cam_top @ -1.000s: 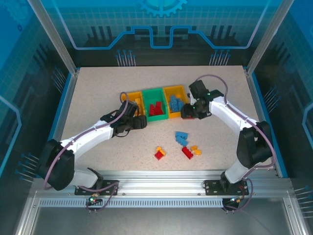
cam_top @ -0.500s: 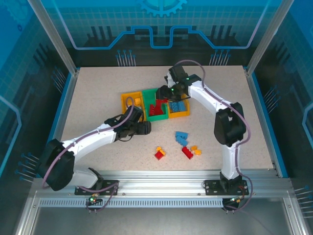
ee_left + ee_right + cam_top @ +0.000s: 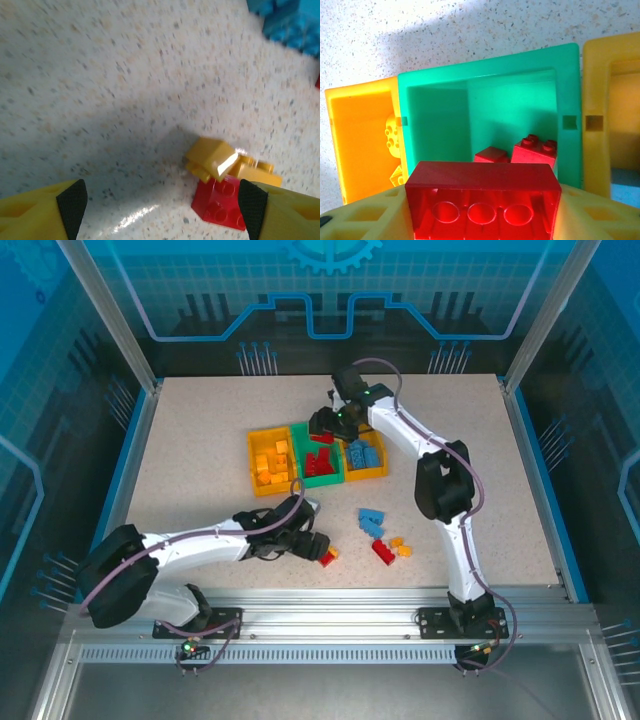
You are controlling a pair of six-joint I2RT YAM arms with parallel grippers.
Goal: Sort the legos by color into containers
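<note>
Sorting in progress: the robot's right hand (image 3: 481, 220) grips a long red plastic brick (image 3: 481, 199) between its yellow fingers, poised above the open-topped green plastic bin (image 3: 490, 64), the middle one of three on the speckled worktop (image 3: 200, 440). The brick's long axis runs across the bin's width, and the bin's floor, where two smaller red bricks (image 3: 535, 149) already lie, sits ahead of and below the hand. By my reading a short move forward and a release would drop it among its own colour. Flanking the green bin are the left yellow-orange bin (image 3: 272, 489), which holds yellow pieces, and the right yellow-orange bin (image 3: 365, 475), which holds blue ones. Closer to the arm bases, the left hand (image 3: 161, 200) hangs low over the worktop, spread open and holding nothing, its black pads (image 3: 72, 200) wide apart. A small yellow brick (image 3: 212, 157) touching a square red brick (image 3: 220, 204) lies just ahead of it, off-centre toward the right-side pad. The left arm is plainly the nearer one to that pair. Loose blue bricks (image 3: 371, 520) wait on the worktop a little beyond, well apart from the bins.
</note>
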